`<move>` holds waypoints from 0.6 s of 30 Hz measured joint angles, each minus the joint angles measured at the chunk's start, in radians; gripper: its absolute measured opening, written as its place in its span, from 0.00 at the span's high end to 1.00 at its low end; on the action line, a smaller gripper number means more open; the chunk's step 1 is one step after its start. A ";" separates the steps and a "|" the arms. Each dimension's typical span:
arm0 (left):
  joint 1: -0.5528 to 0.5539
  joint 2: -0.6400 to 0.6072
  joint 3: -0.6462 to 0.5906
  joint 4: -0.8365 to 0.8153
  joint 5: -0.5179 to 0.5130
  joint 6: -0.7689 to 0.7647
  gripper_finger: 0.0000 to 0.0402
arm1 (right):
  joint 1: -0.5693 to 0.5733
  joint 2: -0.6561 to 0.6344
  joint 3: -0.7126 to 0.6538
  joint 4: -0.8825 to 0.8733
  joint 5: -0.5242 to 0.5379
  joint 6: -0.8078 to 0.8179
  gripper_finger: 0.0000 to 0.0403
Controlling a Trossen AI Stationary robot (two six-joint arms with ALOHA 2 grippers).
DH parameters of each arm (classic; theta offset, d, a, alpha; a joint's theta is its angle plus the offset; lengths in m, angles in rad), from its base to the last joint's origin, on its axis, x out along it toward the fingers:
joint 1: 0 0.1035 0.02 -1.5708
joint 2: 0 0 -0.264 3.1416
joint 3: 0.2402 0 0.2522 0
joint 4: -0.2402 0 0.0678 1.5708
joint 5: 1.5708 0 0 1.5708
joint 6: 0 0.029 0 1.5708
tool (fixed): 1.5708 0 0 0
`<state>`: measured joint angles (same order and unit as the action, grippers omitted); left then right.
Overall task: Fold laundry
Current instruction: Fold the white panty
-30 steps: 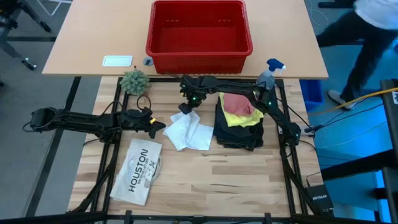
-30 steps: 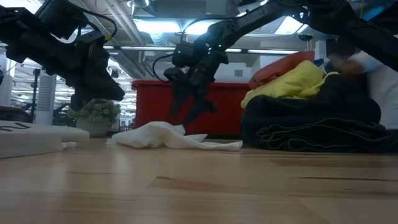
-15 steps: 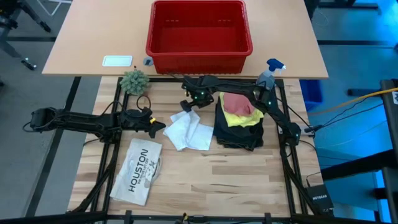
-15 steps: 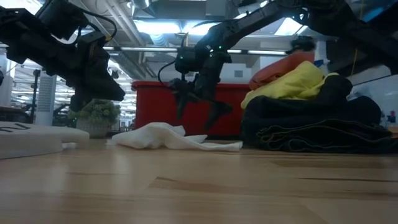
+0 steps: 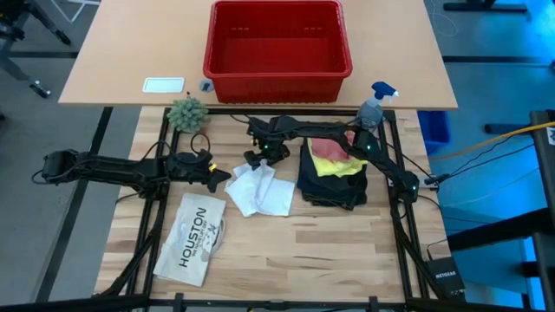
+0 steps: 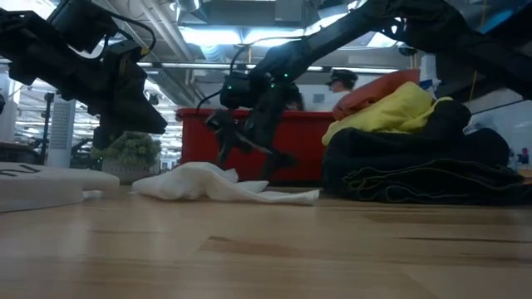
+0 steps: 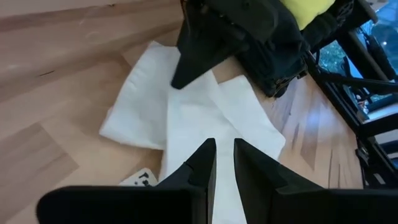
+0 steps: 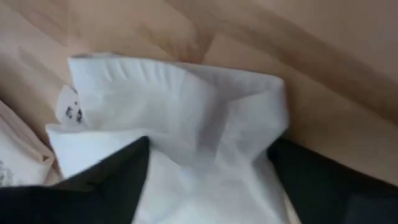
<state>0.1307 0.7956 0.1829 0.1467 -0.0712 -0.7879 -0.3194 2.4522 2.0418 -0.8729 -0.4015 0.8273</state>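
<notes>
The right gripper (image 5: 257, 158) hangs low over the far edge of the small white cloth (image 5: 258, 187), its two dark fingers (image 8: 99, 180) spread wide but closing, one on each side of a raised, rumpled ridge of fabric; a small label shows at the cloth's left edge. From the table-level camera the fingers point down at the cloth without pinching it. The cloth lies crumpled and partly doubled over on the pale wooden table (image 5: 286, 251), left of the stacked laundry and right beside it.

To do this step well, I judge the gripper should drop until both fingertips bracket one layer at the far edge or corner, then close firmly before lifting. Taking the whole bunched ridge would drag several layers and leave the fold lumpy. A low, slow pull toward the near side should carry that edge over evenly.

The left gripper (image 5: 218, 177) hovers well above the table by the cloth's left edge, fingers nearly pressed together with only a thin gap; it does not pin the fabric. If it came down, it could anchor that side during the pull.

To the right lies the pile: large dark trousers (image 5: 331, 186) at the bottom, a bright yellow T-shirt (image 5: 332, 165) on them, and a small pink cloth (image 5: 328, 144) on top. The red plastic basket (image 5: 277, 76) stands on the far table, and a flat white item printed "HOUSTON" (image 5: 192, 239) lies near left.
</notes>
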 joint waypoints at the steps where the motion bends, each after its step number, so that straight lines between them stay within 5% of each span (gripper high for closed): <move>1: 0.000 0.000 0.000 0.000 0.001 0.001 0.88 | 0.000 0.001 0.000 0.013 0.010 -0.011 0.24; 8: 0.000 0.000 0.000 0.029 0.001 -0.013 0.88 | 0.009 0.011 -0.005 0.102 -0.074 -0.129 0.93; 13: -0.002 -0.019 0.009 0.156 0.011 0.004 0.90 | 0.031 -0.025 -0.005 0.103 -0.123 -0.242 0.98; 18: -0.016 -0.050 0.155 0.029 -0.016 0.209 0.99 | 0.066 -0.146 -0.004 0.037 -0.087 -0.419 0.99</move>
<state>0.1145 0.7456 0.3382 0.1756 -0.0868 -0.5785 -0.2531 2.3062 2.0380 -0.8357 -0.4888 0.4083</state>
